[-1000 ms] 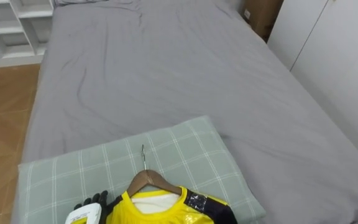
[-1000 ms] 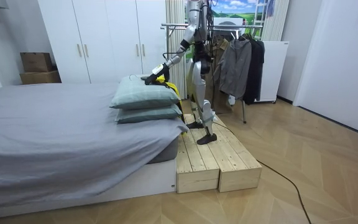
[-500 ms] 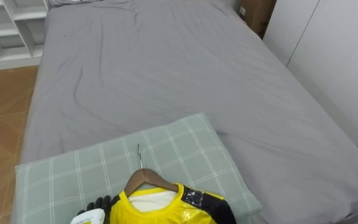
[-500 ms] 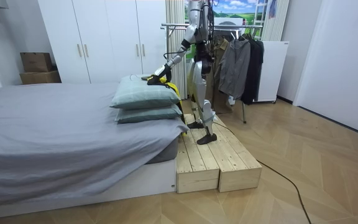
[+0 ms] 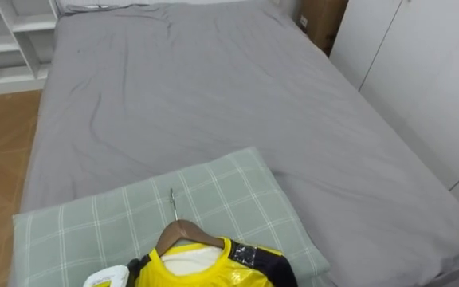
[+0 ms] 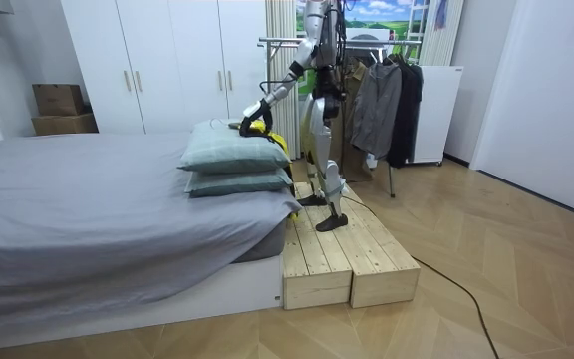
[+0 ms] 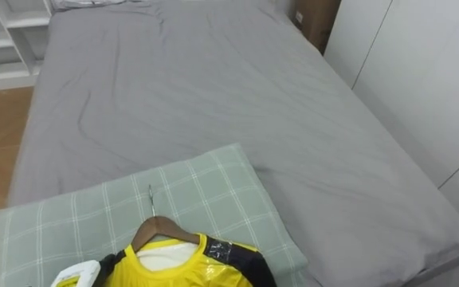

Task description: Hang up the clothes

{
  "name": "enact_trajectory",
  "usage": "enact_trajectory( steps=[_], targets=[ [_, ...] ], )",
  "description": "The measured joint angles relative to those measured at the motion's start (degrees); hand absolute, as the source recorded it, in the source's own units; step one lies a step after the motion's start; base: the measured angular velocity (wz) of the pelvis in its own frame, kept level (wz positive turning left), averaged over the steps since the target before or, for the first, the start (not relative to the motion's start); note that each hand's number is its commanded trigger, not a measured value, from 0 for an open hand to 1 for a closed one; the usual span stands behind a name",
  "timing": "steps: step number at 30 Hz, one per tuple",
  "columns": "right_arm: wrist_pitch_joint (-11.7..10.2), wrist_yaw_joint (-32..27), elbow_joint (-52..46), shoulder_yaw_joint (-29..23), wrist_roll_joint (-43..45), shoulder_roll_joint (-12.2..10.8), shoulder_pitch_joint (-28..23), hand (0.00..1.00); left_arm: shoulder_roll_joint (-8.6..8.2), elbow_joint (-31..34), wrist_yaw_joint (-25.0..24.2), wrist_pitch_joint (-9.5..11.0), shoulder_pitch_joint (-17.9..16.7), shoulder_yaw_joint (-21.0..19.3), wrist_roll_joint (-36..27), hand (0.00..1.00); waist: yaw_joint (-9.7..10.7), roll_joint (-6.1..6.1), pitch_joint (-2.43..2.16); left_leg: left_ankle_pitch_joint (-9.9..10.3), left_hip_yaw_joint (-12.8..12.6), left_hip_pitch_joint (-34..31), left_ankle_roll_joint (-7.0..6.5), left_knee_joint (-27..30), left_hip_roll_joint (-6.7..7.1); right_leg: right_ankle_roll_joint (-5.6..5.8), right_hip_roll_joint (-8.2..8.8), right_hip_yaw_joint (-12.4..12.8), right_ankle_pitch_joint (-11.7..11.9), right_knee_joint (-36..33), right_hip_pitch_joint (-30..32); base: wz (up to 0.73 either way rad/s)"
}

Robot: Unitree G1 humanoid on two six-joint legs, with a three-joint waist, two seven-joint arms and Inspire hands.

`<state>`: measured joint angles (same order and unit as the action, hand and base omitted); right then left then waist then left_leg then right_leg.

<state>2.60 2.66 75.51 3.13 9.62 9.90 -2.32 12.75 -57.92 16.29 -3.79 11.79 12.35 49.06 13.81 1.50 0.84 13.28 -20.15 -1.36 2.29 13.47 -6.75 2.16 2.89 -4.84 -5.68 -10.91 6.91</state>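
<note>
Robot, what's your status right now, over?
Left hand starting to close on yellow shirt, on its wooden hanger. Shirt over the green checked pillow. Clothes rack behind; nothing blocking.

Light: bright, even and soft, in the eye views and the room view alike.
Bed (image 5: 213,104): grey sheet lit evenly; faint shading in the creases toward 10 o'clock.
Pillow (image 5: 237,199): narrow soft shadow on the sheet along its 3 o'clock edge.
Shirt (image 5: 205,271): slight sheen at 6 o'clock.
Floor (image 6: 526,259): pale reflections at 4 o'clock in the room view.
Wardrobe (image 6: 167,60): white doors evenly bright, no glare.
Platform (image 6: 347,259): dark shadow beside it, under the bed's edge.
</note>
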Motion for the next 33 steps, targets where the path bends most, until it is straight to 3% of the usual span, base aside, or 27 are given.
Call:
enact_trajectory(
  steps=[6,26,33],
  targets=[
    [0.1,0.0,0.1,0.0,0.8,0.0,-0.5,0.0,0.42,-0.3,1.0,0.0,0.1,-1.8,0.1,1.0,0.1,0.05,-0.23,0.0,-0.1,0.5,0.01,0.0,-0.05,-0.01,-0.05,0.0,0.0,-0.1,-0.3,-0.02],
    [0.9,-0.1,-0.2,-0.6,1.9,0.0,-1.2,0.0,-0.09,-1.8,2.5,0.0,-1.2,-3.6,-0.2,1.0,-0.1,0.48,-0.3,-0.1,-1.3,2.8,0.24,-0.8,-0.4,-0.17,-0.48,-0.1,0.1,-0.8,-1.6,-0.02],
    [1.2,-0.1,-1.3,-0.6,-0.1,0.0,-1.7,0.0,-0.57,-1.8,4.2,0.0,-2.4,-4.5,-4.7,1.0,-0.1,0.22,-0.42,-0.4,-1.4,5.1,0.65,-2.0,-0.53,-0.25,-0.87,-0.1,0.0,-0.7,-3.3,0.0]
  ],
)
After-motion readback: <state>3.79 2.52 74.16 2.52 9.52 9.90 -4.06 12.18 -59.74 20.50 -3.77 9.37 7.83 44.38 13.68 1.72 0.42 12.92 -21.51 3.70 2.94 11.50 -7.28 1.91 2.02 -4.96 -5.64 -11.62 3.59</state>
